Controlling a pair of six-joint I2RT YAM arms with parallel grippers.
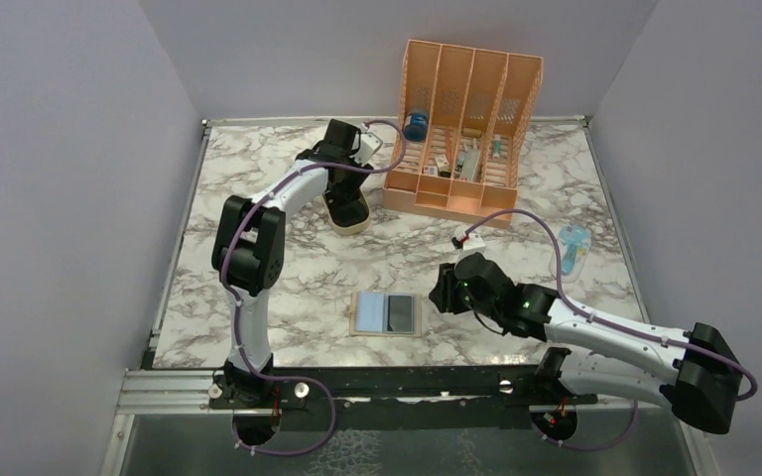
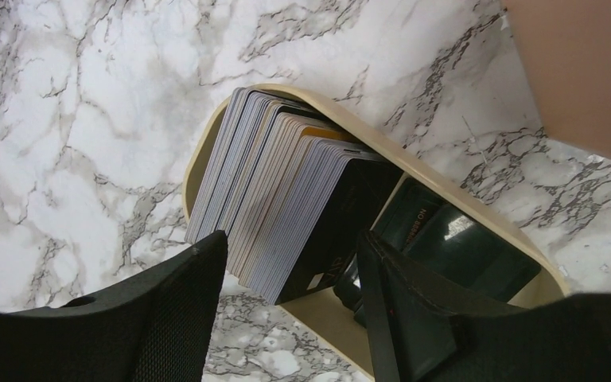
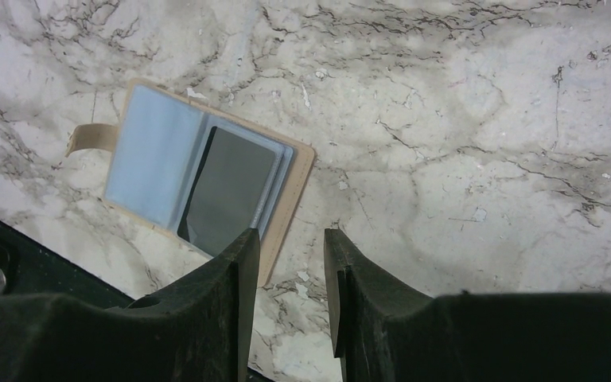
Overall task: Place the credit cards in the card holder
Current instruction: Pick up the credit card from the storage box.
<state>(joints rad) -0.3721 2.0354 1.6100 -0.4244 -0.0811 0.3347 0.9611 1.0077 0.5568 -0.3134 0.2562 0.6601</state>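
The tan card holder (image 1: 385,313) lies open near the table's front, light-blue pockets up, with one dark card (image 3: 227,189) in its right pocket; it also shows in the right wrist view (image 3: 298,171). A stack of credit cards (image 2: 286,191) stands on edge in the tan oval tray (image 2: 461,208), with a dark card (image 2: 461,247) lying flat beside it. My left gripper (image 2: 290,247) is open above the tray (image 1: 347,220), its jaws straddling the stack's near end. My right gripper (image 3: 290,239) is open and empty, just right of the card holder.
A big orange slotted organizer (image 1: 461,129) with small items stands at the back, a blue round object (image 1: 416,126) at its left. A light-blue item (image 1: 573,248) lies at the right. The black front rail (image 1: 407,382) runs along the near edge.
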